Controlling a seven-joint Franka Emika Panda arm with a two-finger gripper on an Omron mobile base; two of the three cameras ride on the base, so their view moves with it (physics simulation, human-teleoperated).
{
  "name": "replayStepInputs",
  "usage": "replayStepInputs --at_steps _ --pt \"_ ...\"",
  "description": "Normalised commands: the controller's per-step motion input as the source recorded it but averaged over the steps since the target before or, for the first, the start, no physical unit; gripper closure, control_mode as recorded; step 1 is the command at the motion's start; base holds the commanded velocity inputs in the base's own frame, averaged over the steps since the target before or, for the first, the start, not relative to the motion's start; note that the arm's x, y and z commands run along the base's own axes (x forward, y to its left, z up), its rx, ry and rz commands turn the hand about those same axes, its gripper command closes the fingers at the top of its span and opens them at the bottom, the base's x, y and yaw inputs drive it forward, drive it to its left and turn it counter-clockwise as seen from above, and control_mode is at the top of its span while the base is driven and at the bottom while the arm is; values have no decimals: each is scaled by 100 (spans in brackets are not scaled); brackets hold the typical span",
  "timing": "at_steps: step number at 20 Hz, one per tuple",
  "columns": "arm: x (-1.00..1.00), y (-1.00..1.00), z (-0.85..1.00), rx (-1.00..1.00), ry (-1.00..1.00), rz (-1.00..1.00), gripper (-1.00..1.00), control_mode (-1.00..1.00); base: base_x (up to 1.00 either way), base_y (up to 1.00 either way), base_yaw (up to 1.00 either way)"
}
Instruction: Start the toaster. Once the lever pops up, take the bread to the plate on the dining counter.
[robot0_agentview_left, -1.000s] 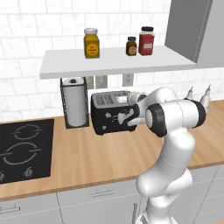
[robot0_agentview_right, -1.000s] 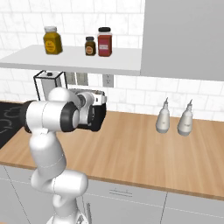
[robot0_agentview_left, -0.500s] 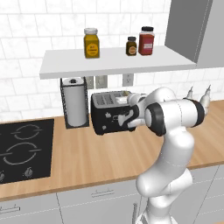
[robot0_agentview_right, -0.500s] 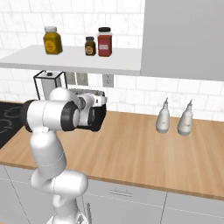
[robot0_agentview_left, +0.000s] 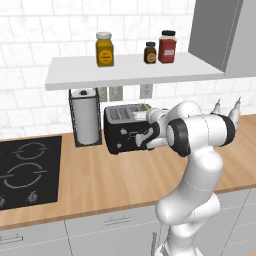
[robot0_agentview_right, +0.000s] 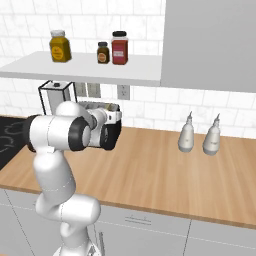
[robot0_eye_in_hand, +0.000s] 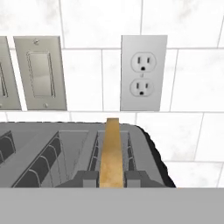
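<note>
Toaster: the toaster (robot0_agentview_left: 126, 128) stands at the back of the worktop (robot0_agentview_left: 125, 175), against the tiled wall, just beside the paper-towel holder (robot0_agentview_left: 85, 116) and under the shelf (robot0_agentview_left: 130, 70).
Bread: the bread (robot0_eye_in_hand: 110, 153) stands on edge in the slot nearest the toaster's right end, its tan crust rising above the top.
Claw: the gripper (robot0_eye_in_hand: 111, 178) hangs over that slot with one dark tip on each side of the slice. The tips look close to the crust, but whether they press on it or leave a gap, I cannot tell.
Stage: judging by the raised slice and the straddling tips, the lift-out looks to be at hand; the carry is not yet done.
Risk, grip: a hold on the thin crust alone could let the slice tilt or slide free on the way up.
Risk, slot: a pull that is not straight could catch the slice on the slot wires or drag the toaster along the worktop.
Risk, shelf: too high a lift could bring the hand against the shelf above.
Hidden: the lever cannot be made out, the arm covers the toaster's right end in the left base view, and the lower part of the slice is inside the slot.
</note>
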Motion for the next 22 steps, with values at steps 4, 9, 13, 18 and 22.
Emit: replayStepInputs --at_steps 4,9,13,18,22 --pt "-1 0 28 0 0 0 100 -100 0 0 0" --pt "0 1 29 0 0 0 100 -100 0 0 0" --pt "0 1 4 -1 0 0 100 -100 0 0 0" --pt "-3 0 0 0 0 0 100 -100 0 0 0" --pt "0 0 0 0 0 0 100 -100 0 0 0"
